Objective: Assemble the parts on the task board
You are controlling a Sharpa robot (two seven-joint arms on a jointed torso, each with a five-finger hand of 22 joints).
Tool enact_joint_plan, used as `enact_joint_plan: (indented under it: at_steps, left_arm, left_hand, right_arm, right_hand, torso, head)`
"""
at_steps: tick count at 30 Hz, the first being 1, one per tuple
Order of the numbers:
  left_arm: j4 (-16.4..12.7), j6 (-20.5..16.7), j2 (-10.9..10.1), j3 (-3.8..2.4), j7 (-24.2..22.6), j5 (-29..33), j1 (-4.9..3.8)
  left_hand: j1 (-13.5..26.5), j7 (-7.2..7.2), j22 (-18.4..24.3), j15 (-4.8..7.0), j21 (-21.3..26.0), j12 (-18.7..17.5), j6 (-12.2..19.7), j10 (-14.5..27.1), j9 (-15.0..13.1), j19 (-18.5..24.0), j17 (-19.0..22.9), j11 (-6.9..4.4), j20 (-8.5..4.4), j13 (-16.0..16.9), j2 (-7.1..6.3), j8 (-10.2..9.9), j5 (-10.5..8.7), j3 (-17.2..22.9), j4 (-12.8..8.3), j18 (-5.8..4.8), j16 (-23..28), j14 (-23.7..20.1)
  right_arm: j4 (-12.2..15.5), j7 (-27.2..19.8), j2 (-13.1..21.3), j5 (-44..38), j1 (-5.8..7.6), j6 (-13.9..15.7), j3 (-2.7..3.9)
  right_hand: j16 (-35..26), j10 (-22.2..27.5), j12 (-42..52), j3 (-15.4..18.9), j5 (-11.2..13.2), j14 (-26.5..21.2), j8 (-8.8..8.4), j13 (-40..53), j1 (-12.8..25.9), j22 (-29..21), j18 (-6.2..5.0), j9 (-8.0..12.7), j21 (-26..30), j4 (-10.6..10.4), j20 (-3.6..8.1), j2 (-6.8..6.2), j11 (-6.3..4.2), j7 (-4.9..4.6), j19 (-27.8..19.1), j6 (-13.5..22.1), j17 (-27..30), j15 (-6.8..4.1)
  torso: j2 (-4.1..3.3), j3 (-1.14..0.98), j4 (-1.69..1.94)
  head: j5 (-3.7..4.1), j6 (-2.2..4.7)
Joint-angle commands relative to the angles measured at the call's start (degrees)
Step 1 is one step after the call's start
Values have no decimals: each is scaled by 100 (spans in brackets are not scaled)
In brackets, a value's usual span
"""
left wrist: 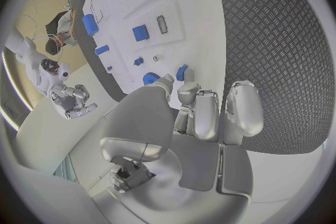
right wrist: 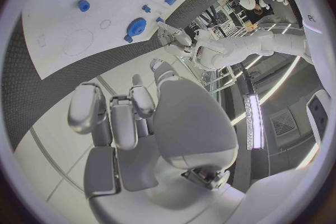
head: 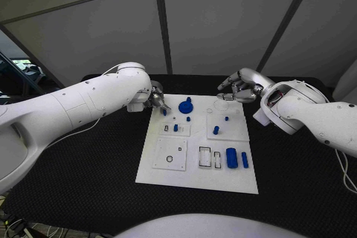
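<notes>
The flat white rectangular task board [head: 195, 182] lies in the middle of the black textured table [head: 297, 171]. On its far end, towards the left, sits a round blue gear-like part [head: 185, 106], with a small blue peg [head: 188, 119] just before it and another small blue peg [head: 215, 129] to the right. Nearer the front — right of centre — a thick blue cylinder [head: 232, 158] lies beside a slimmer blue bar [head: 245, 159]. The silver left hand [head: 156, 100] hangs at the board's far left corner, the silver right hand [head: 239, 88] beyond its far right corner.

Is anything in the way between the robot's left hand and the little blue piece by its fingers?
Nothing visible. The left hand is at the far left corner of the task board, and its fingertips are already right at the small blue piece.
</notes>
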State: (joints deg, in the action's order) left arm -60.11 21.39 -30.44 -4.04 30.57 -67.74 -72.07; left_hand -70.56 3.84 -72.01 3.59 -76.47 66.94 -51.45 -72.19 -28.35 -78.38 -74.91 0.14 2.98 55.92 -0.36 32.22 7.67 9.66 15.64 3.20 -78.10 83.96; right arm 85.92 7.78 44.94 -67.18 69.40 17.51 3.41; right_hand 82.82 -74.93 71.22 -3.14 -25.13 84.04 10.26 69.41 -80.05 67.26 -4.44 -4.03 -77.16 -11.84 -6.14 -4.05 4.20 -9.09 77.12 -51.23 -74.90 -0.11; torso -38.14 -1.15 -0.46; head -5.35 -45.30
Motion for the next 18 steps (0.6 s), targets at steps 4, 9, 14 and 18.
enact_joint_plan:
  at_steps: [4,9,14,18]
  left_arm:
    - [20,68,19,-1,-53,30,-8]
    - [29,79,27,-1,-46,30,-8]
    - [8,53,11,0,-78,30,-3]
    - [-78,-57,-70,0,-125,30,0]
  left_hand:
    - [-458,-15,-19,13,31,-19,-29,39,56,41,4,-56,-15,-29,154,-66,52,374,-202,143,19,211]
    - [-819,0,-31,20,37,-62,17,66,86,42,3,-53,-32,-57,204,-87,63,889,-463,143,17,212]
    - [-711,33,-61,-14,42,-90,26,43,67,36,-4,-34,-9,-95,-20,-8,51,1666,-583,140,8,216]
    - [-571,31,-87,-11,37,-80,38,17,32,24,-24,-35,-4,-97,-125,65,40,1983,-636,136,-11,225]
  right_arm:
    - [2,-49,-3,7,10,-15,4]
    - [3,-48,-2,7,10,-17,4]
    - [1,-48,-2,7,10,-21,4]
    - [1,-49,3,7,10,-24,4]
  right_hand:
    - [-22,-32,33,-10,-27,347,38,6,-17,7,-34,4,15,-15,29,57,-17,-6,-1,-2,-436,-24]
    - [-22,-32,33,-10,-27,347,38,6,-17,7,-34,4,15,-15,29,57,-17,-6,-1,-2,-436,-24]
    - [-22,-32,33,-10,-27,347,38,6,-17,7,-34,4,15,-15,29,57,-17,-6,-1,-2,-436,-24]
    - [-27,-32,33,-12,-34,346,39,6,-20,6,-34,4,15,-16,29,58,-17,-7,-1,-2,-429,-24]
  torso:
    - [-3,-1,-1]
    - [1,-1,-3]
    - [5,-1,1]
    - [3,1,1]
  head:
    - [9,-13]
    - [11,-19]
    - [15,-25]
    - [15,-21]
